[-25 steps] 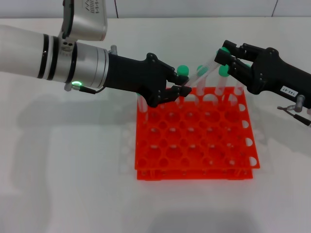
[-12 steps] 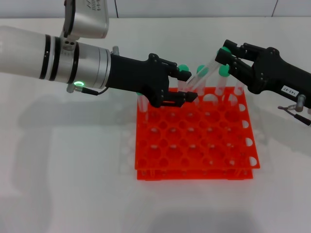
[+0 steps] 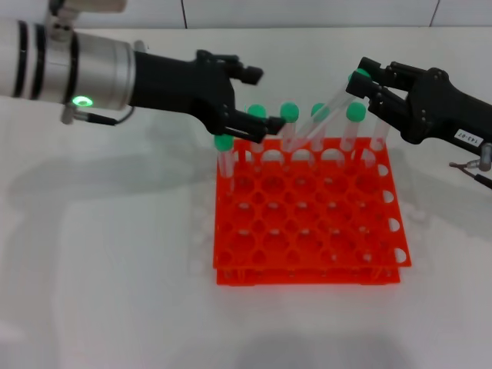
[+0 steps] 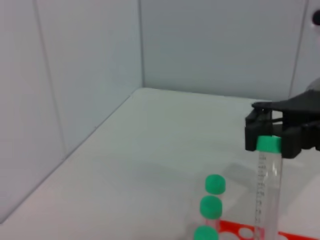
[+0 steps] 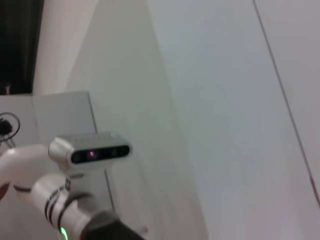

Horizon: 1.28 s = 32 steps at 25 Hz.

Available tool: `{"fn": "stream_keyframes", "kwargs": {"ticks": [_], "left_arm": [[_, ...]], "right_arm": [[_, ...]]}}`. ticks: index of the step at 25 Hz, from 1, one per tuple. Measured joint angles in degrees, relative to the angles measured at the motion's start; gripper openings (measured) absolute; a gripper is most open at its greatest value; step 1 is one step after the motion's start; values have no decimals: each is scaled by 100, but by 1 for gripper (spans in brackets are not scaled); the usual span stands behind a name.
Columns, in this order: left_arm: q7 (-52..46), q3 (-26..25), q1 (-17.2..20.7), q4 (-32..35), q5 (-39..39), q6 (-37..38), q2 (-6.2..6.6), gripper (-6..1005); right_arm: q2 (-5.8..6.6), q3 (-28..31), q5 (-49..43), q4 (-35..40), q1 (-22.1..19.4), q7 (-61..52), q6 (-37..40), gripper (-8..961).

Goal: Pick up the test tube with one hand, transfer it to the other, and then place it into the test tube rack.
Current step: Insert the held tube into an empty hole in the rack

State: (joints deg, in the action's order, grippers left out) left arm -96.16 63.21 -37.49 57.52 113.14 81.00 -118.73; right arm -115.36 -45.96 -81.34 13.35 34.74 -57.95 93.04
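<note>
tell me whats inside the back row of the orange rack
Green-capped tubes stand in the back row of the test tube rack. The right gripper holds the tilted test tube over that row; its lower end is hidden among them. The left gripper is open nearby.

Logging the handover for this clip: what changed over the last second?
The left gripper let go of the slim clear green-capped test tube, opened and drew back up and leftward. The right gripper kept holding the tube's cap end, shifting slightly. The orange-red square plastic rack stayed put.
</note>
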Motion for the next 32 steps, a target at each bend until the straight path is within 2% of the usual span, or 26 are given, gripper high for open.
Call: {"fn": "stream_keyframes", "kwargs": {"ticks": [1, 3, 4, 6, 12, 17, 20, 25, 28, 32], "left_arm": [[-149, 14, 73, 195, 70, 38, -3, 776], [-797, 29, 416, 1045, 286, 278, -30, 823], [-797, 29, 416, 1045, 286, 278, -30, 847], [-1124, 20, 663, 1573, 295, 579, -35, 894], [-1875, 3, 1531, 2981, 207, 921, -36, 894], [-1856, -90, 2425, 3698, -397, 861, -43, 895], [-1607, -324, 2955, 3805, -868, 790, -44, 895], [-1024, -634, 3554, 3532, -1306, 765, -69, 895], [-651, -677, 3715, 3063, -1352, 759, -75, 894], [-104, -776, 3731, 2347, -1352, 782, -67, 894]], "right_arm": [[1, -43, -5, 69, -13, -48, -9, 252], [1, -143, -11, 214, -36, -145, -20, 252], [1, -171, -12, 263, -41, -180, -20, 252], [1, -231, -14, 386, -44, -258, -18, 252], [25, -454, -14, 689, -92, -460, -24, 253], [54, -526, -131, 940, -110, -702, -38, 253], [62, -525, -269, 1185, -110, -900, -44, 253], [52, -543, -478, 1675, -102, -1308, -68, 254], [53, -569, -563, 1856, -73, -1457, -91, 254], [55, -615, -684, 2062, -42, -1604, -130, 255]]}}
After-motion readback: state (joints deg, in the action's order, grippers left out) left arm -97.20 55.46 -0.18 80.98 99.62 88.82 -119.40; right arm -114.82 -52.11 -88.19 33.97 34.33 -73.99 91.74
